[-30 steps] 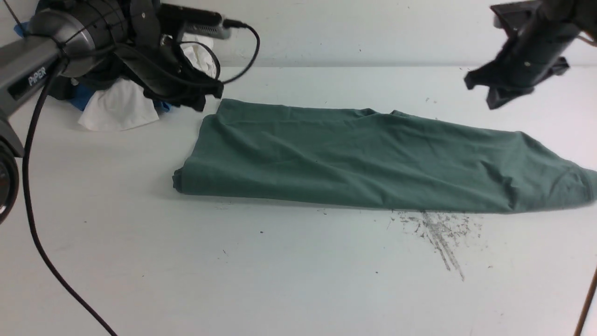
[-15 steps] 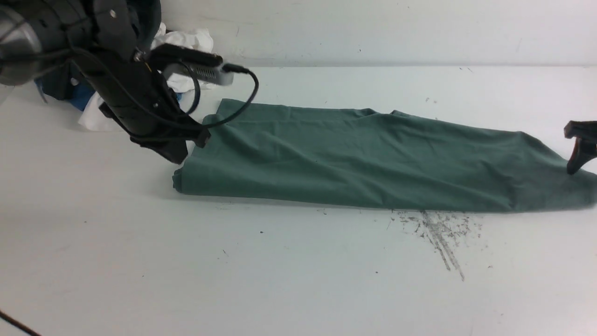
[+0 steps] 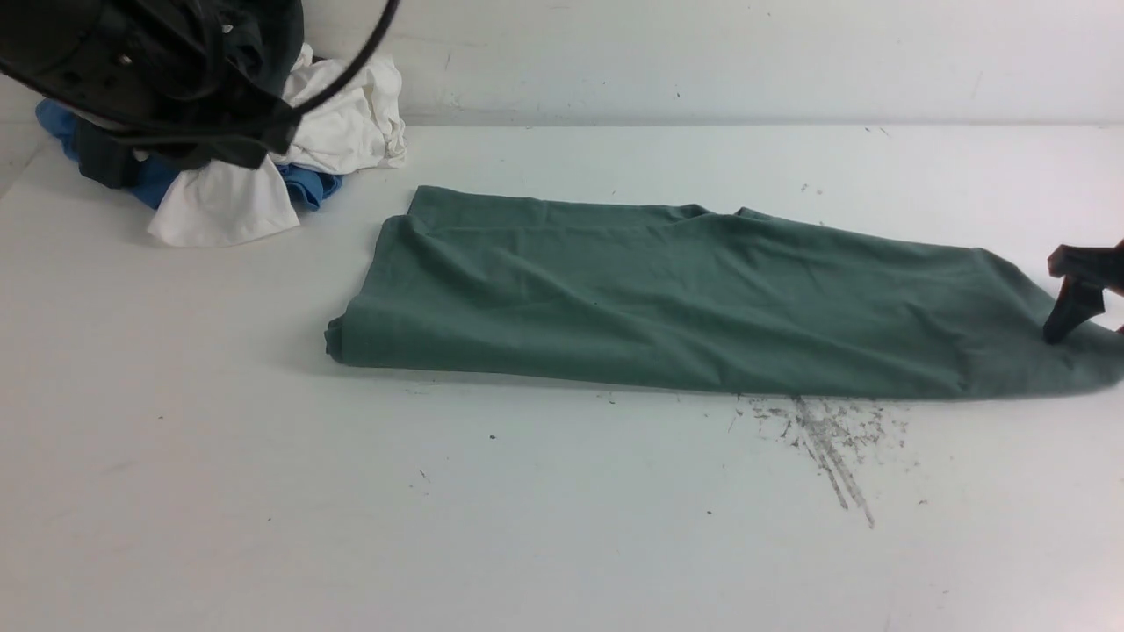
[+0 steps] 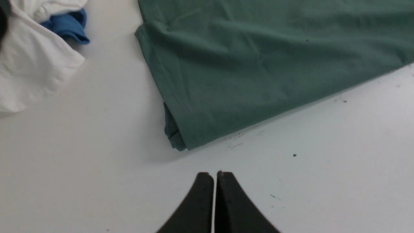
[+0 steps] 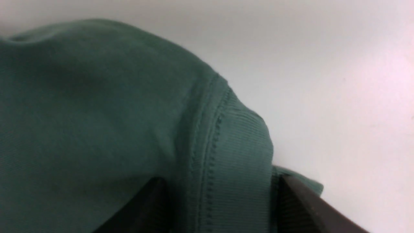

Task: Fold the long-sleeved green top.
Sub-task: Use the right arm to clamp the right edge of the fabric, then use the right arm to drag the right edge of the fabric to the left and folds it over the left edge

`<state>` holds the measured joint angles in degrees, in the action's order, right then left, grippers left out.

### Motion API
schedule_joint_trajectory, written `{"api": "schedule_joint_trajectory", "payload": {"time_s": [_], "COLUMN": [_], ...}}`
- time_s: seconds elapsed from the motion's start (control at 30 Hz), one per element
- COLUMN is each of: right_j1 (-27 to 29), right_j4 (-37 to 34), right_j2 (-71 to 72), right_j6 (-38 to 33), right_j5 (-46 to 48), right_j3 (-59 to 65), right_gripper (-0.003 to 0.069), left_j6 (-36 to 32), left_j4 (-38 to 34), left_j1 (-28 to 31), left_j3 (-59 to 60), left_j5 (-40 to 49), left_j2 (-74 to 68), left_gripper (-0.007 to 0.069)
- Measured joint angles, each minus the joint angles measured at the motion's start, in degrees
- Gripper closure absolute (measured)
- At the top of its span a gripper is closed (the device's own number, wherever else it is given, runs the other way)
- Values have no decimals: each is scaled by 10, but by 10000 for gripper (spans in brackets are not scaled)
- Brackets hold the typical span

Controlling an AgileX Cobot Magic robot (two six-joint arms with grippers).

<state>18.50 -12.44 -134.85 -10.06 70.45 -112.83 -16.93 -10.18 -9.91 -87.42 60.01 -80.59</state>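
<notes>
**Right claw down on the ribbed end, left arm pulled back**

Since a second ago, front view: the left arm has left the green long-sleeved top (image 3: 685, 298), which lies in a long band across the table (image 3: 527, 527); the right gripper (image 3: 1084, 303) has dropped onto its right end.

Left wrist view: the left gripper (image 4: 215, 176) hangs shut and empty near the hem corner.

Right wrist view: spread jaws straddle the ribbed band (image 5: 239, 155). Close squarely on it, gathering every layer, before lifting.

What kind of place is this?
Probably a robot test bench, not a home: a bare, scuffed white table, a heap of spare clothes, and a green top laid out for folding.
</notes>
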Motion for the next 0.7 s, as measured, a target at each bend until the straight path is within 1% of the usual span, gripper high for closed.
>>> {"api": "schedule_joint_trajectory", "payload": {"time_s": [0.1,0.17,0.2,0.33,0.43,0.53,0.57,0.63,0.7], "right_j1": [0,0,0,10,43,72,73,72,45], "right_j4": [-15,-25,-26,-15,-1,-16,-21,-58,-79], "right_j2": [-1,-1,-1,9,44,84,91,131,152], "right_j6": [-21,-38,-45,-49,-34,-27,-27,-27,-27], "right_j5": [-3,-3,-2,1,7,7,7,7,7], "right_j3": [0,1,1,-3,-24,-49,-51,-69,-76], "right_gripper": [425,547,581,585,585,585,585,585,585], "left_j6": [0,6,11,41,94,152,160,218,255], "left_j4": [8,20,30,82,157,211,221,256,267], "left_j1": [0,0,0,0,0,0,0,0,0], "left_j3": [0,0,1,30,114,203,218,316,379], "left_j5": [3,15,25,53,70,70,69,45,19], "left_j2": [47,84,102,163,235,289,296,334,347], "left_gripper": [632,632,632,632,632,632,632,632,632]}}
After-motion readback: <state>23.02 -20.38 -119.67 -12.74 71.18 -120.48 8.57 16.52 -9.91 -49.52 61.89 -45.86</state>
